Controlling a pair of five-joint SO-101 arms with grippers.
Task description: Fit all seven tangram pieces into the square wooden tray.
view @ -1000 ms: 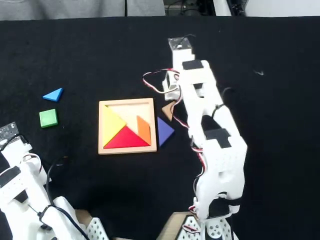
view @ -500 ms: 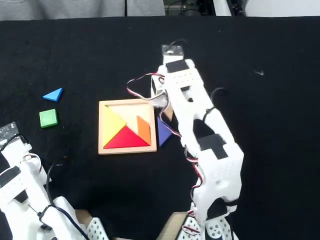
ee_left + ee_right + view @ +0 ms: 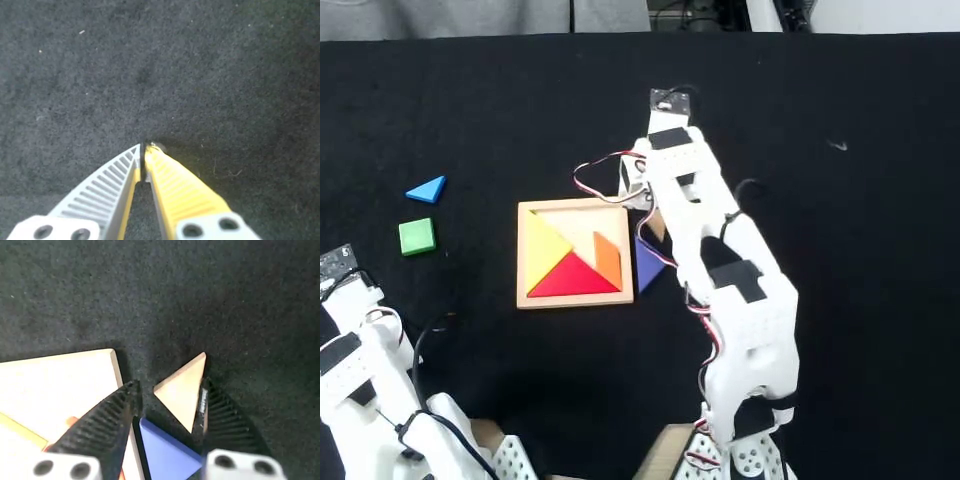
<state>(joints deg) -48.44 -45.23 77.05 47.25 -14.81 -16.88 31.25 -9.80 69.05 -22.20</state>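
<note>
Black cloth [image 3: 840,250], tan triangle [image 3: 184,390] beside tray [image 3: 60,375] corner

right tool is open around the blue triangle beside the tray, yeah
Not quite. The right tool is open beside the tray, but it is around the tan triangle, not the blue one; the blue piece lies just next to that. The right wrist view shows it.

Around the tan triangle [image 3: 184,390], the tray [image 3: 106,361] corner and blue triangle [image 3: 162,451] crowd the right hand [image 3: 169,386]; bare cloth [image 3: 225,300] lies beyond.
</note>
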